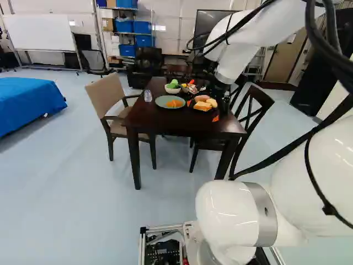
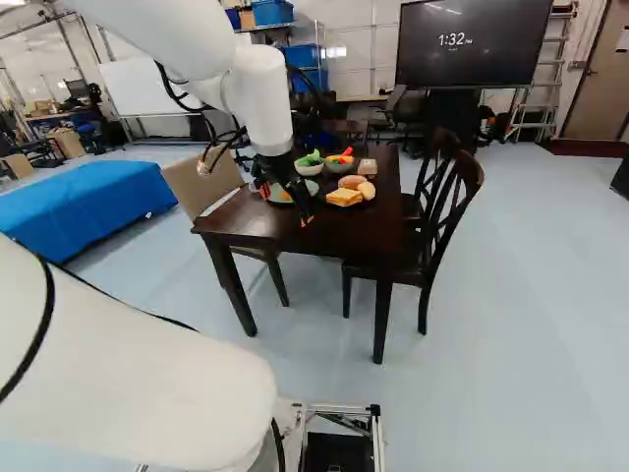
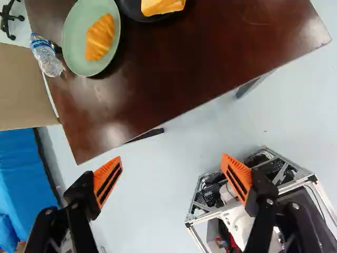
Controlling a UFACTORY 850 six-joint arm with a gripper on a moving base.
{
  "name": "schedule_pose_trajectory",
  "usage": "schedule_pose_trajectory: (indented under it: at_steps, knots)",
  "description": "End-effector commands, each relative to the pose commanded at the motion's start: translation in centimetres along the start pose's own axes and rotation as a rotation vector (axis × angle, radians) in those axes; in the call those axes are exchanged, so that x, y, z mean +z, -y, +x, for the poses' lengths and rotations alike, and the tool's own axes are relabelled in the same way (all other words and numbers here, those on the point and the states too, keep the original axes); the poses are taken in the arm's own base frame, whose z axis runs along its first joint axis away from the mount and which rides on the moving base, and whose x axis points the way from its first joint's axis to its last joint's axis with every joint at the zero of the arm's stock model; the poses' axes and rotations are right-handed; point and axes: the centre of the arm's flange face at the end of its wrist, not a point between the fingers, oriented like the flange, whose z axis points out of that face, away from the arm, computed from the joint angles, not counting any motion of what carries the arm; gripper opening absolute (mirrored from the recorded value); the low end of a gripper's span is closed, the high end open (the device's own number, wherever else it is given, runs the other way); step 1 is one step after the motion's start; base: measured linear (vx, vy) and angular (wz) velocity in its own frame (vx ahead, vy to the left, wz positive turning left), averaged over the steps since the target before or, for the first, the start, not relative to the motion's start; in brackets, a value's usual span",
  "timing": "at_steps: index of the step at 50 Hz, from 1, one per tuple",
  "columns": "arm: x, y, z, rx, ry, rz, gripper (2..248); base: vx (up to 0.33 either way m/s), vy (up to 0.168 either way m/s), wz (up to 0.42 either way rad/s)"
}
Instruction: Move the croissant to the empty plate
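Note:
My gripper (image 2: 286, 206) hangs over the near part of the table. In the wrist view the gripper (image 3: 171, 179) is open, its two orange-padded fingers far apart with only floor and base showing between them. The golden-orange croissant (image 3: 100, 38) lies alone on the round green plate (image 3: 77, 59), ahead of the gripper and off to one side, touched by neither finger. A black plate (image 3: 128, 9) beside it bears a piece of bread (image 3: 160, 5). The croissant (image 1: 175, 103) also shows on the green plate in the left base view.
A water bottle (image 1: 148, 96) stands by the green plate on the dark table (image 2: 344, 233). Bowls of toy food (image 1: 172, 89) stand farther back. A beige armchair (image 1: 106, 97) and dark wooden chairs (image 2: 452, 211) flank the table. A blue-covered surface (image 2: 106, 204) lies to the left.

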Motion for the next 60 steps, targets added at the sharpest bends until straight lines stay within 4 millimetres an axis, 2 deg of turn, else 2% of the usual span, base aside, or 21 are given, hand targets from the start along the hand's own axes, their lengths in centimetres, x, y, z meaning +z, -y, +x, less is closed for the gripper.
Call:
schedule_pose_trajectory:
  at_steps: [60]
  knots:
    - [0.00,0.00,0.00,0.000,0.000,0.000,247,-0.104,0.025,0.002]
